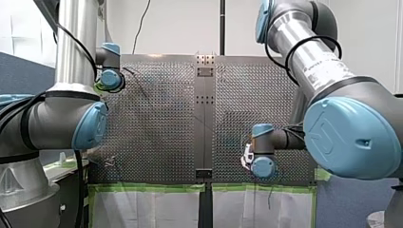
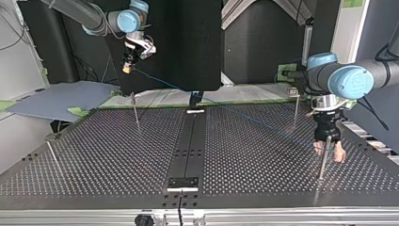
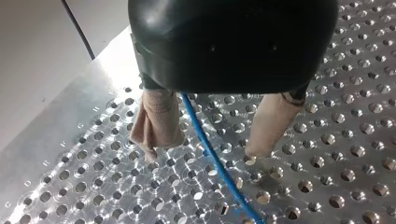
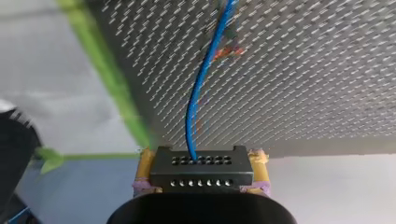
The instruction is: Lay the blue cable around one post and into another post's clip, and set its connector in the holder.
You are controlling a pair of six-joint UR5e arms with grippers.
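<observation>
1. Right gripper point(image 4: 201, 157) is shut tight on the black connector point(image 4: 201, 170), held up in the air.
2. The blue cable point(image 4: 194, 102) is seen going from the connector off to the table point(image 4: 303, 93).
3. The left gripper point(image 3: 204, 154) is held wide, low over the table, beige pads point(image 3: 159, 121) apart.
4. The cable is seen running between those 2 pads.
5. A thin post point(image 2: 322, 167) is seen by the left gripper in the top view.
</observation>
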